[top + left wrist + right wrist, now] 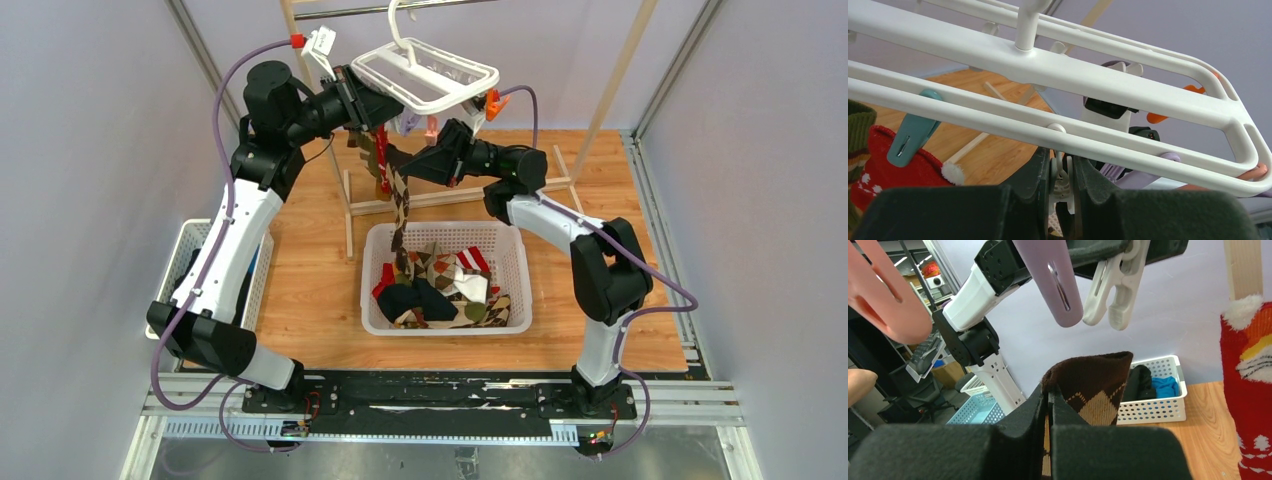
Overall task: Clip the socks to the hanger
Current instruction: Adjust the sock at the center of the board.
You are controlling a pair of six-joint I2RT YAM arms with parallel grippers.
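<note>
The right gripper [1050, 402] is clamped on the cuff of a brown argyle sock [1093, 385], held just below a white clip [1122, 300], its arm reaching forward above the basket [445, 328]. The left gripper [1062, 167] pinches that clip under the hanger [1098, 82], its arm raised high.

White hanger [998, 57], white clip [1113, 295], teal clip [913, 132], argyle sock [1093, 385] — brown-tan, red sock [1248, 430]

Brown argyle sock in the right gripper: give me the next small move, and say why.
Probably raise the right gripper so the brown argyle sock slips its cuff between the legs of the white clip. The left gripper is pinched on that clip's top under the hanger, and the cuff sits just below the clip's mouth, not yet inside.
</note>
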